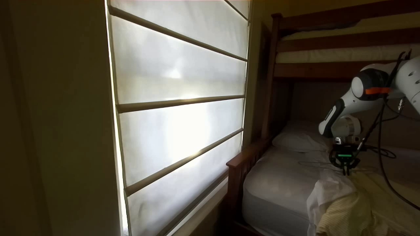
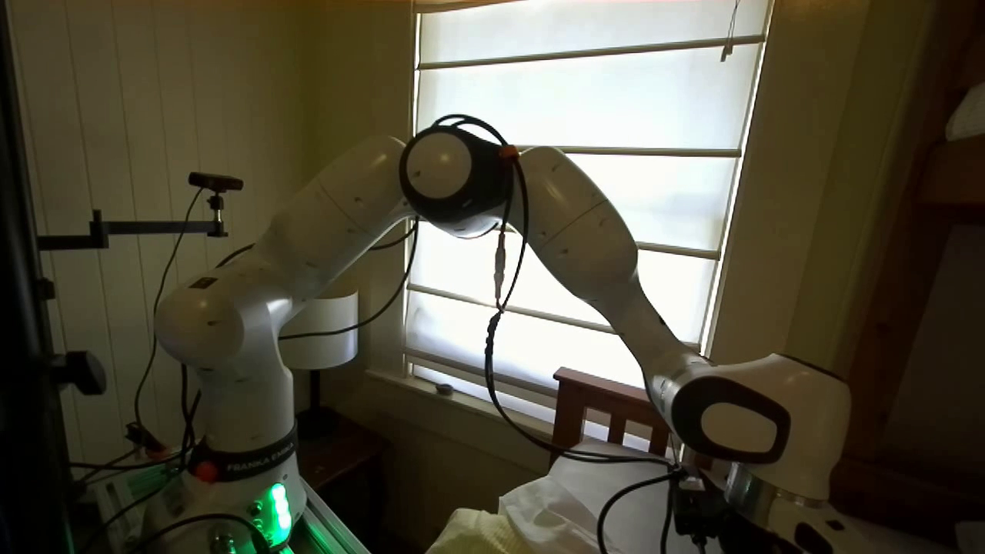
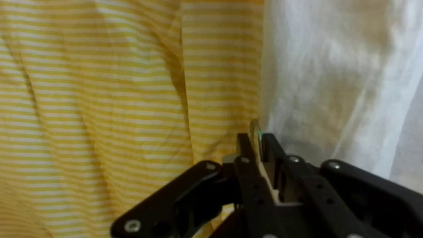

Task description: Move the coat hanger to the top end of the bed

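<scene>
Dim bedroom, lit through one pale blind (image 1: 180,82); working surface is a bed (image 1: 279,177), so its edges and corners serve as my tabletop references.

Fingers (image 3: 244,147) of my gripper (image 1: 346,172): closed in on thin wire, judged to be the coat hanger (image 3: 254,123), a bend of it poking out between the tips in the wrist view. Which part I hold: cannot tell.

Key relation: hanger spreads to both sides of my fingers, long axis roughly crosswise in an exterior view, one end pointing toward the slatted rail (image 1: 251,153) along the window edge. Touching the bedding or not: cannot tell. I take that edge, with the pillow (image 1: 297,140) at its far corner, for the top end; next move should then be a carry roughly along the hanger's own length.

Counts: coat hanger 1; arm (image 2: 454,177) 1, mine, so no nearer one to choose; pillow 1 in sight; white cloth (image 1: 328,190) 1; yellow-striped cloth (image 3: 99,109) 1; upper bunk (image 1: 321,69) 1; lamp (image 2: 319,315) 1.
</scene>
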Controlling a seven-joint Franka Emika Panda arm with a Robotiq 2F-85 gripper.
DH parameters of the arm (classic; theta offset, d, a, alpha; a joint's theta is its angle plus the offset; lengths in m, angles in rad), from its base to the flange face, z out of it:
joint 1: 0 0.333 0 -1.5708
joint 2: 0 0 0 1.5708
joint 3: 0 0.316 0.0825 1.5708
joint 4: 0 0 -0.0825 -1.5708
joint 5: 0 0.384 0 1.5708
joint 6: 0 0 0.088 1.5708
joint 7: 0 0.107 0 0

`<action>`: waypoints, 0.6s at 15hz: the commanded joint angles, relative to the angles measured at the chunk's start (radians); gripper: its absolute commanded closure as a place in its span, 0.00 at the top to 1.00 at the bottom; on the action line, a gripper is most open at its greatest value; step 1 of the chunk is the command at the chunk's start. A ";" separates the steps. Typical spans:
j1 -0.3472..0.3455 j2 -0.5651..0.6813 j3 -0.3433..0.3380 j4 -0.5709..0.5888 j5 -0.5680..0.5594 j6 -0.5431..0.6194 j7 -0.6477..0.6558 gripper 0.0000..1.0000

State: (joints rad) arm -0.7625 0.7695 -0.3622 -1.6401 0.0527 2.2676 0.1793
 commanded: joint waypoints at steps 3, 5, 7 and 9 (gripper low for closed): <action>0.008 -0.038 -0.013 -0.038 0.001 0.007 -0.010 0.00; -0.002 -0.062 -0.008 -0.048 0.007 0.033 -0.036 0.01; -0.013 -0.096 0.005 -0.064 0.010 0.088 -0.088 0.01; -0.027 -0.139 0.031 -0.069 0.013 0.148 -0.174 0.01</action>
State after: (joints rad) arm -0.7692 0.7242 -0.3661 -1.6492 0.0527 2.3388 0.1169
